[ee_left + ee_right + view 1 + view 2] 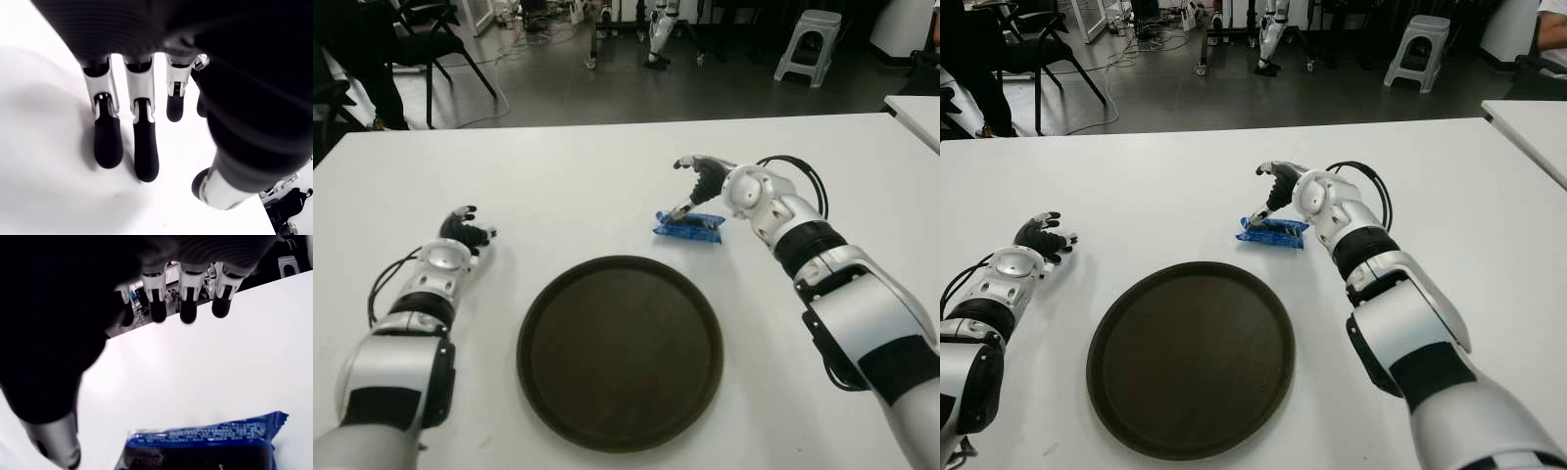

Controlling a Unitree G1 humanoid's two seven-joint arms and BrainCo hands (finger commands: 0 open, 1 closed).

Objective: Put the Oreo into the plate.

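Nearest the camera sits the dark round plate (pixel 620 351) on the white bench (pixel 558 186). At its 1 o'clock lies the blue Oreo pack (pixel 688 226), under the right hand (pixel 705 181), fingers (pixel 188 311) spread apart, holding nothing. At the plate's 10 o'clock, the left hand (pixel 465 232) shows relaxed fingers.
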